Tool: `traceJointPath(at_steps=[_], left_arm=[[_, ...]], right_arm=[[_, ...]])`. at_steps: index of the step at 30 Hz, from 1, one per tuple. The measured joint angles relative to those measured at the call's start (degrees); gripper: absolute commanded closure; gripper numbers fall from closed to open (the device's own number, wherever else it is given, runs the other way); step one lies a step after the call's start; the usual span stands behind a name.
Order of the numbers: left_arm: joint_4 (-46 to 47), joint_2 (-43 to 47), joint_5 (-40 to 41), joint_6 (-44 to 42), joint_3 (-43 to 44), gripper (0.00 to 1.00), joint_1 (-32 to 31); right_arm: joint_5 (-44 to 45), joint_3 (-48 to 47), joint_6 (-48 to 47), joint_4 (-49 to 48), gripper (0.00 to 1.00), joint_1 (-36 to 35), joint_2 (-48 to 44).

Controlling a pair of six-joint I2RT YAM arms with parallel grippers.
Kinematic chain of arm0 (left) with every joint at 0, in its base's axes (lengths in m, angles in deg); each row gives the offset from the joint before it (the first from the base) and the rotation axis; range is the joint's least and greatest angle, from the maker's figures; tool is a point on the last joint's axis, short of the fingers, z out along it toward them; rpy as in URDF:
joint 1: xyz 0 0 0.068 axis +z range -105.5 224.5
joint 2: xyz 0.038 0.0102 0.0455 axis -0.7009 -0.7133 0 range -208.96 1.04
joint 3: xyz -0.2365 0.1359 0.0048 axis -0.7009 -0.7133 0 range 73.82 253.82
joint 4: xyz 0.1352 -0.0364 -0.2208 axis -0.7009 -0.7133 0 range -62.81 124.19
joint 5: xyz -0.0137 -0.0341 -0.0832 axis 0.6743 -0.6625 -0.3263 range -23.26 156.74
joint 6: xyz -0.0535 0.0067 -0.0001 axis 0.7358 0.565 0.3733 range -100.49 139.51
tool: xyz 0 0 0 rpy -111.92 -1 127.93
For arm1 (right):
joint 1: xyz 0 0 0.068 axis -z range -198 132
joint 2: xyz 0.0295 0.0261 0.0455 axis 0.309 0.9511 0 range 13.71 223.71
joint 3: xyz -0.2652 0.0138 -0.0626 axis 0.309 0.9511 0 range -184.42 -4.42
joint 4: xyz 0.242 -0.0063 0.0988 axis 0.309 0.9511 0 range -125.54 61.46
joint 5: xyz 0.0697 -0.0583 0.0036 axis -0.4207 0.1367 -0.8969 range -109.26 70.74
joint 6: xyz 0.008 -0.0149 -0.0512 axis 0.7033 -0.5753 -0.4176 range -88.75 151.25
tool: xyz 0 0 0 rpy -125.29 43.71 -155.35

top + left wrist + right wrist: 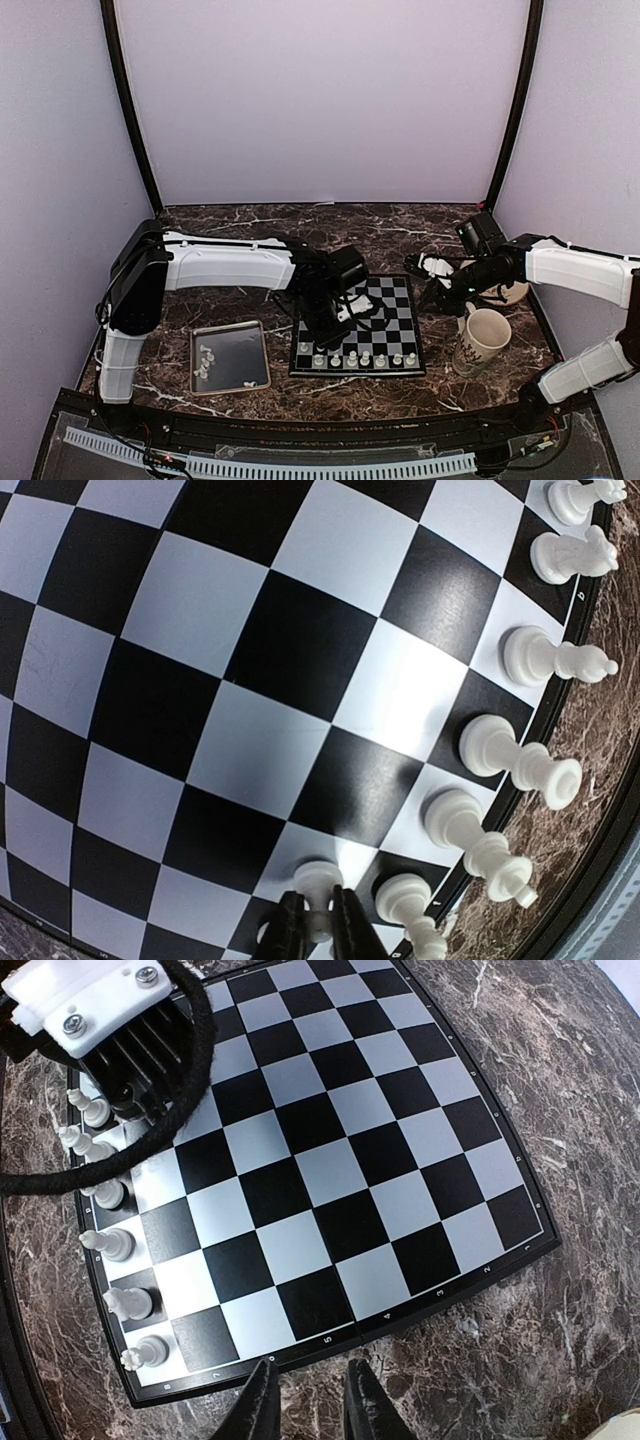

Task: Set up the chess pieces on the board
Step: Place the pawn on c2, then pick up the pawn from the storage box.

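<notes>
The left gripper [318, 908] is low over the board [395, 310], its jaws pinching a small white piece [318, 876]. That piece sits in the board's near left part, one row in from the line of pieces [357, 358] standing along the near edge. The right gripper [308, 1400] hovers just off the board's right side over bare marble, its jaws a little apart with nothing between them.

The risk lies in the letting go. The held piece is just beside its neighbours in the edge row — fingers that spread wide or lift at a slant could clip one and topple it, and a fall there might run along the line. The piece may also cling to one finger and tip as the arm rises. The left arm's black cable [150, 1140] loops above the middle of the board, back from that same row.

More loose pieces [206, 362] lie in the metal tray [240, 345] left of the board. A mug [483, 340] stands to the right, close under the right arm. The table [300, 225] is dark veined marble — glossy, likely slippery for such light figures — enclosed by plain pale lilac walls [320, 100].
</notes>
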Motion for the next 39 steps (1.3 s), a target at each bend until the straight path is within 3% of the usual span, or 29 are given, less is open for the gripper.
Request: traceJointPath(at_steps=[5,23,31,39], left_arm=[[-0.39,-0.13,0.44,-0.02,0.35,0.79,-0.02],[-1.14,-0.24,1.62,0.50,2.12,0.72,-0.28],[4.74,12.87,2.86,5.46,-10.03,0.68,-0.02],[4.17,26.99,11.34,18.21,-23.04,0.72,4.50]], right_arm=[[-0.02,0.00,0.00,0.00,0.76,0.00,0.00],[-0.02,0.00,-0.20,0.00,0.76,0.00,0.00],[0.04,0.00,-0.20,0.00,0.76,0.00,0.00],[0.22,0.00,-0.22,0.00,0.76,0.00,0.00]])
